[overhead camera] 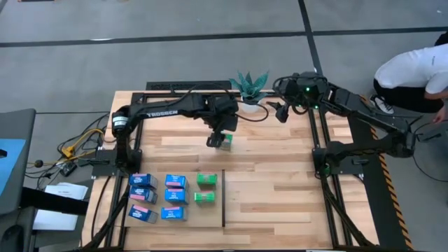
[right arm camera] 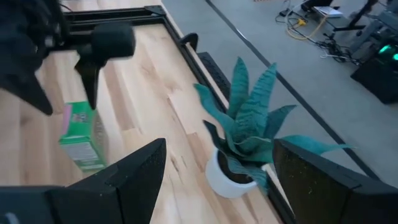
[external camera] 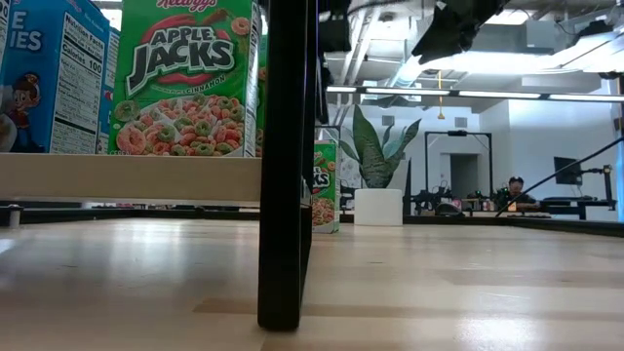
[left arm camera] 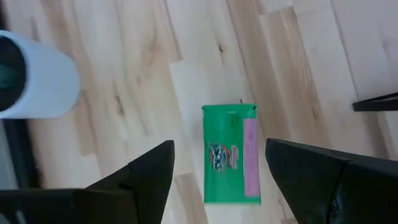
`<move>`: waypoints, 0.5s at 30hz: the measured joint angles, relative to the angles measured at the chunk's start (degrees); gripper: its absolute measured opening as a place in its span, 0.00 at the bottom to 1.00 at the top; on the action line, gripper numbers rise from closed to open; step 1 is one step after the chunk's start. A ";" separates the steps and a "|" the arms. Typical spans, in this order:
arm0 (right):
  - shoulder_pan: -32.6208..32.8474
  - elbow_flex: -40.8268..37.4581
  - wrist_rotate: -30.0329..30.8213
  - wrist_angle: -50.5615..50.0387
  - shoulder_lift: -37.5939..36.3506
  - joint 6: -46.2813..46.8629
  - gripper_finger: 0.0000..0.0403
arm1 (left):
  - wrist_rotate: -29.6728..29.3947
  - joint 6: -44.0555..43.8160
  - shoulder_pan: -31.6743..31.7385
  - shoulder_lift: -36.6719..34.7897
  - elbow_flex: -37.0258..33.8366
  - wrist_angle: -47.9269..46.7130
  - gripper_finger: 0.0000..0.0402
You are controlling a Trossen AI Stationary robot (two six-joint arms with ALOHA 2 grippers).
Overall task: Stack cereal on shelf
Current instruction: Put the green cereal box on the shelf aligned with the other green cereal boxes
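Nearest me, along the counter's front-left edge, I see eight cereal boxes standing upright, six blue and two green, left of the black divider strip. The low view alone lets me read Apple Jacks on a green one. Farther in, my left gripper hangs open over a lone green box standing upright mid-counter; the left wrist view shows both fingers clear of it. At the far edge my right gripper waits open beside the potted plant.

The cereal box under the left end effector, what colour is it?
Green, with a pink stripe. The cereal box shows best in the left wrist view, between the open left end effector fingers.
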 joint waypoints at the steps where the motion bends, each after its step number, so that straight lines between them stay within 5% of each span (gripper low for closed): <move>1: -0.48 0.00 0.00 0.02 0.00 -0.19 0.79 | 0.40 0.06 0.14 0.00 -1.36 1.41 0.60; 15: -3.56 0.00 -0.09 0.04 0.02 -0.34 0.79 | 3.24 1.06 0.71 0.00 -9.49 6.48 0.60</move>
